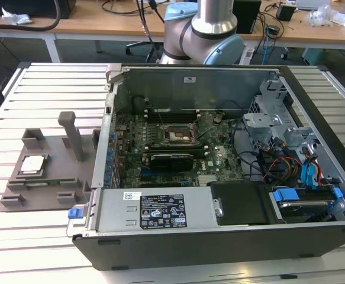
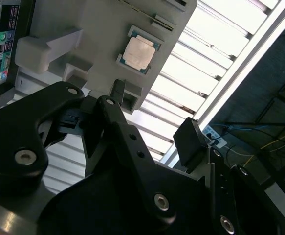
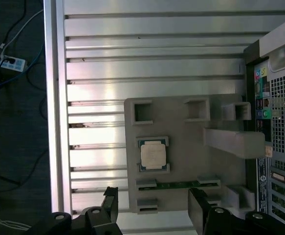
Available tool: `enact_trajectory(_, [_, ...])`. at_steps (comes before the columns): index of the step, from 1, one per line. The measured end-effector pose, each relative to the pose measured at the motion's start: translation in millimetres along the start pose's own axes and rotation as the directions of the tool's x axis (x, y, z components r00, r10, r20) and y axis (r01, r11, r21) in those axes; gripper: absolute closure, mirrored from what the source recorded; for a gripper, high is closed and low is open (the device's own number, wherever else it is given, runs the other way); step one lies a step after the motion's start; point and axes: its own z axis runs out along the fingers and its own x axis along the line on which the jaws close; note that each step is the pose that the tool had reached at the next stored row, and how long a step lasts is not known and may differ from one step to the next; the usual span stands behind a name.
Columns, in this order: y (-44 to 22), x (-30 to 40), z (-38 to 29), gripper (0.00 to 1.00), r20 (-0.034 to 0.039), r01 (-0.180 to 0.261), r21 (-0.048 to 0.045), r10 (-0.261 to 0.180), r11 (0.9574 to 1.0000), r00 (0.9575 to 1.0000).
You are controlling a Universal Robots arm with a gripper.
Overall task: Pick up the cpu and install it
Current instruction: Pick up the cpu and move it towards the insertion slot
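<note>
Approach step - cpu (image 3: 152, 154) not yet picked, lying flat in its recess on the grey fixture (image 3: 181, 127) beside the computer case (image 1: 219, 236). Gripper (image 3: 154, 208) near it, fingers apart, empty. Motherboard socket (image 1: 177, 136) looks vacant, probably. A grasp likely needs the fingers centred over the chip's edges.

The robot's silver-and-blue arm (image 1: 203, 31) rises at the top of the exterior view. In the first wrist view its black tool (image 3: 153, 193) hangs, fingers (image 3: 110, 197) spread wide, gripping nothing.
</note>
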Motion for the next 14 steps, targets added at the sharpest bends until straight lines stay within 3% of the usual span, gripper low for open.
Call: enact_trajectory(14, [0.0,0.2,6.4,0.32,0.0001,0.000,-0.0001,0.000,1.0000,1.0000])
